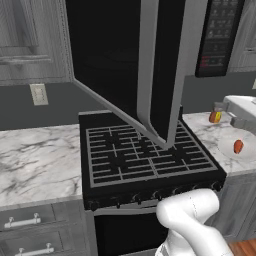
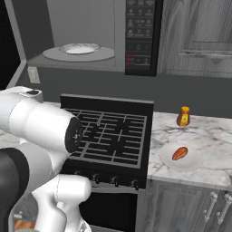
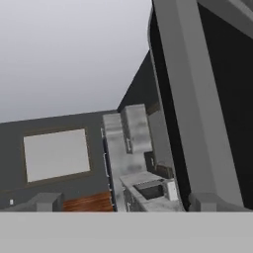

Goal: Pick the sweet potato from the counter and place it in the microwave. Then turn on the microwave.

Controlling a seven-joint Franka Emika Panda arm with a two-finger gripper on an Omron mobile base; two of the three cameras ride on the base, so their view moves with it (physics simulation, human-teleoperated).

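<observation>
Sweet potato [image 2: 180, 153] lies on a white plate [image 2: 168, 158] on the counter [image 2: 213, 136], R of stovetop [image 2: 113, 136], orange bottle [image 2: 183, 116] behind it. Judged light, stiff, smooth-skinned, rounded, so may roll; best pinched across the thick middle, not the tapered ends. Microwave [image 2: 90, 36] above stove, door [image 1: 150, 75] swung open, round plate inside. Gripper [image 3: 126, 206] spread wide, holding nothing. Arm [image 2: 41, 131] is raised, well apart from the potato; hand cam looks across the room past the door.
</observation>
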